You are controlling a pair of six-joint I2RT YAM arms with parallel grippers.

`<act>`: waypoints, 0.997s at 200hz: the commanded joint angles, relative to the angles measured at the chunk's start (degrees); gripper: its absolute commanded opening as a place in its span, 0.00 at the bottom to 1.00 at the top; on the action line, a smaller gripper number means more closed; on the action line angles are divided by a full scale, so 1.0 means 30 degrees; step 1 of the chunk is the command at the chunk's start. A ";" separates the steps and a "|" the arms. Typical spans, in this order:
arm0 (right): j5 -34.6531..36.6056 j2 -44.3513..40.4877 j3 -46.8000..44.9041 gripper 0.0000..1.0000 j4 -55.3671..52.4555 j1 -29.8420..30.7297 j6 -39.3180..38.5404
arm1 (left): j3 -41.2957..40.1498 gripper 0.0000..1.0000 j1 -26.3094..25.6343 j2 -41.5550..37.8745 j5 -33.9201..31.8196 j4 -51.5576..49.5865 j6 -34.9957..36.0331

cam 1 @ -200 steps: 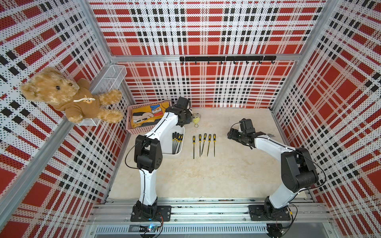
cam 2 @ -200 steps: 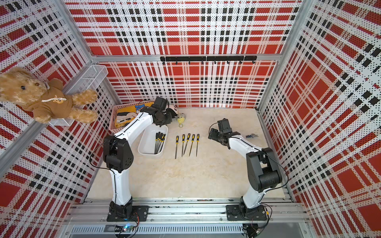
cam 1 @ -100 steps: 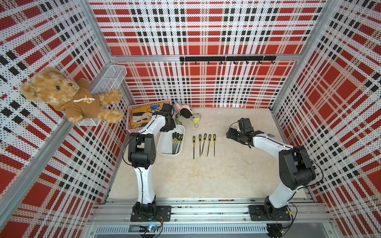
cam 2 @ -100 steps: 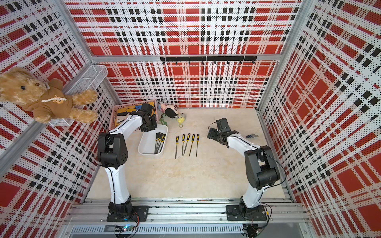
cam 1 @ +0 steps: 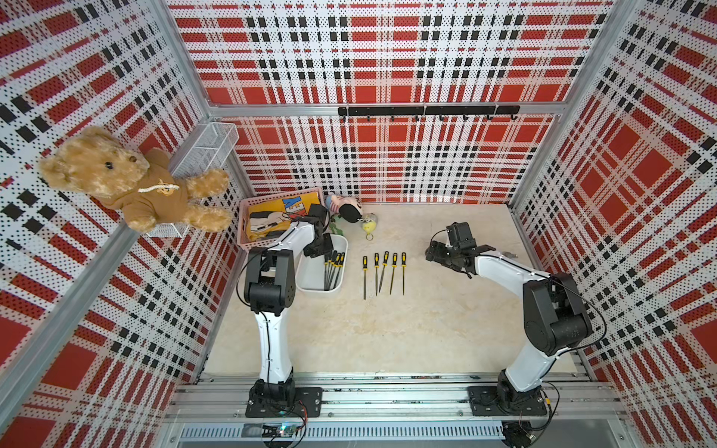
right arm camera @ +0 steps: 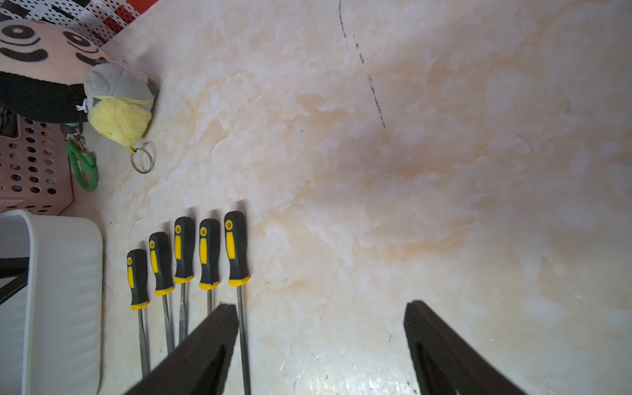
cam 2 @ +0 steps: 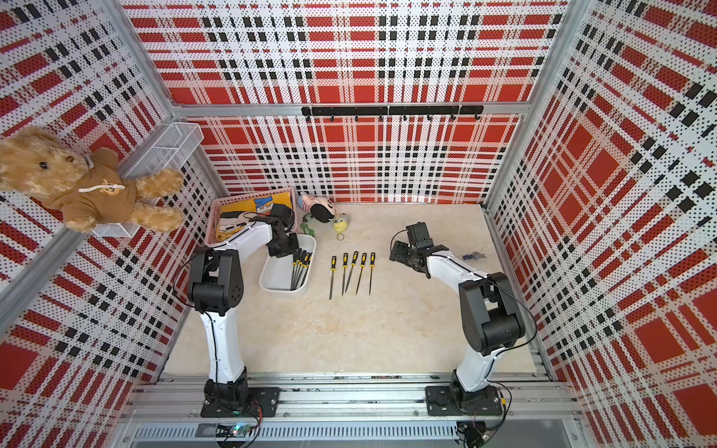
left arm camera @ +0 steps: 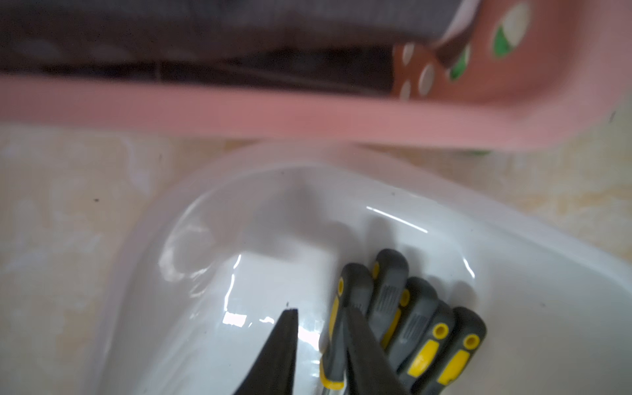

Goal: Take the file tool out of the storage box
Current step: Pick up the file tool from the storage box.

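Fingers (left arm camera: 282,345) of the left gripper (left arm camera: 321,311), as shown by the left wrist camera, are set narrowly apart and closed on nothing. They are placed low inside the shallow white plastic storage box (left arm camera: 273,205), at the handle end of a bundle of slim file tools with black-and-yellow rubber handles (left arm camera: 417,307). The outermost handle, the one bordering the bare floor of the box, is lined up with the gap: one finger lies over it and the other over bare plastic beside it. Contact cannot be confirmed. The rim of a pink perforated plastic basket (left arm camera: 273,116) is seen just beyond the box.

By the right wrist camera the right gripper (right arm camera: 321,306) is shown spread wide and empty above the marbled beige surface (right arm camera: 444,171). A row of five matching files (right arm camera: 184,253) is laid out on that surface, between this gripper and the storage box (right arm camera: 65,290).

In both top views the file tools (cam 1: 333,267) are seen lying parallel to the long sides of the box, against the wall that faces the laid-out row (cam 2: 351,271), with handles toward the back wall and blades toward the robot's base. The left gripper (cam 1: 322,248) is placed over the handle end; the right gripper (cam 1: 436,252) is well apart, beyond the row. The left arm is therefore judged the nearer. The coming move is judged to turn on closing across one handle, at right angles to that long axis.
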 commanded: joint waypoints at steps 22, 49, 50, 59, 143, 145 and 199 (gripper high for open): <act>0.0077 0.0275 0.0316 0.84 -0.0154 0.0173 -0.0069 | -0.0687 0.31 -0.0405 0.0015 0.0392 0.0343 0.0214; 0.0050 0.0333 0.0367 0.84 -0.0155 0.0202 -0.0076 | -0.0867 0.31 -0.0450 -0.0051 0.0385 0.0328 0.0214; 0.0054 0.0329 0.0371 0.84 -0.0155 0.0202 -0.0077 | -0.0893 0.31 -0.0450 -0.0055 0.0385 0.0314 0.0214; 0.0057 0.0364 0.0400 0.84 -0.0155 0.0217 -0.0092 | -0.0972 0.31 -0.0449 -0.0141 0.0287 0.0351 0.0214; 0.0079 0.0407 0.0323 0.84 -0.0184 0.0246 -0.0098 | -0.2366 0.37 -0.0742 0.0176 0.0860 0.1257 0.0009; 0.0099 0.0390 0.0318 0.84 -0.0206 0.0257 -0.0104 | -0.2409 0.37 -0.0720 0.0176 0.0892 0.1300 0.0009; 0.0099 0.0385 0.0341 0.84 -0.0169 0.0261 -0.0048 | -0.3166 0.38 -0.0544 0.0360 0.1148 0.1830 -0.0106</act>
